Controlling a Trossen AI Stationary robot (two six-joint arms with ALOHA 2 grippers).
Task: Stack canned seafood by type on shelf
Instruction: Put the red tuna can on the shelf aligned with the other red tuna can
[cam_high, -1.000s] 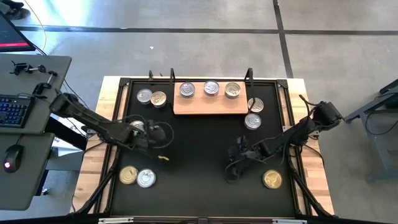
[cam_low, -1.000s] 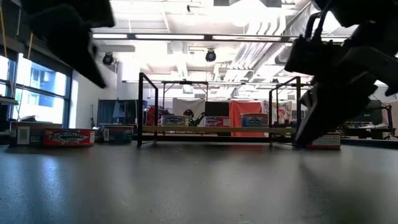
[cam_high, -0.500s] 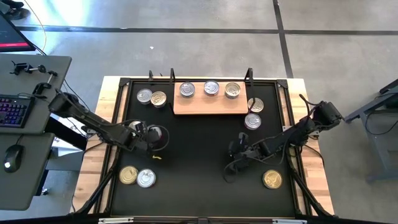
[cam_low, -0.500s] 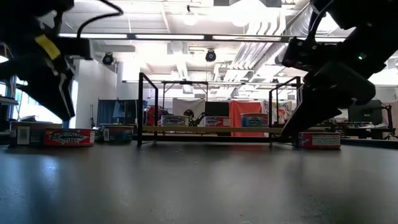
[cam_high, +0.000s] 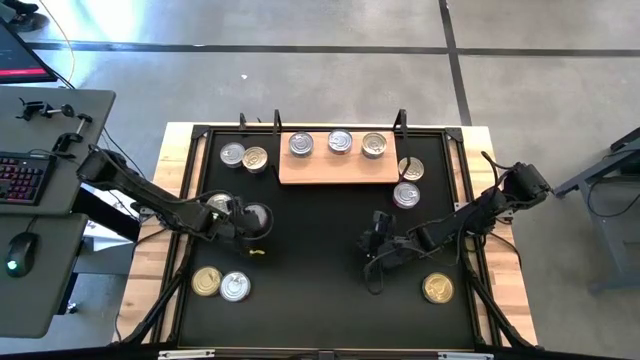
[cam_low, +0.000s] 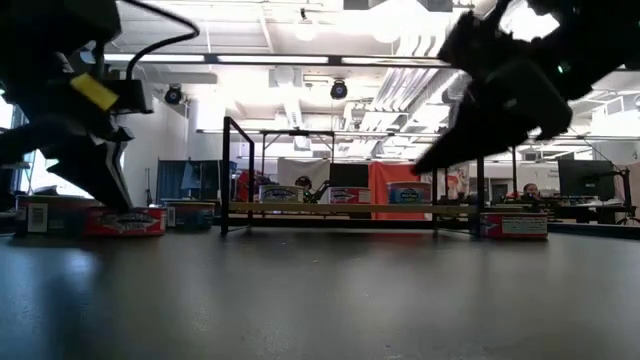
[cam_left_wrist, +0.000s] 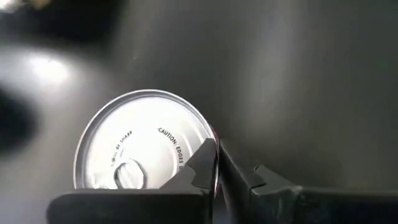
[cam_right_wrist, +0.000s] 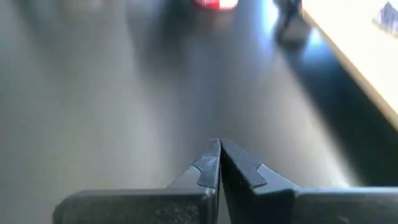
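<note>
A silver-lidded can of seafood (cam_left_wrist: 146, 143) with a red side (cam_low: 125, 222) stands on the black mat at the left, and my left gripper (cam_high: 256, 224) is shut on it. Near the mat's middle right, my right gripper (cam_high: 376, 222) hangs shut and bare above the mat (cam_right_wrist: 219, 144). The pale wooden shelf (cam_high: 337, 168) lies at the far edge and carries three cans (cam_high: 340, 142) in a row. Other cans rest flat on the mat: two at the far left (cam_high: 243, 156), two right of the shelf (cam_high: 407, 182), two at the near left (cam_high: 220, 284). My left gripper pinches the can's rim (cam_left_wrist: 210, 140) between its two fingers. One finger (cam_left_wrist: 196, 168) lies over the lid and the other (cam_left_wrist: 239, 174) stands outside the wall. The fingers slant down from above. The can stands flat on the mat.
A gold-lidded can (cam_high: 437, 289) lies at the near right. A small yellow tag is fixed on the left gripper. Black frame posts (cam_high: 276, 122) stand at the shelf's ends. The mat's middle (cam_high: 320, 240) is bare.
My left gripper has come down to the silver-lidded can and shut on its rim; the can stays on the mat. My right gripper, still shut, has risen off the mat and tipped toward level.
</note>
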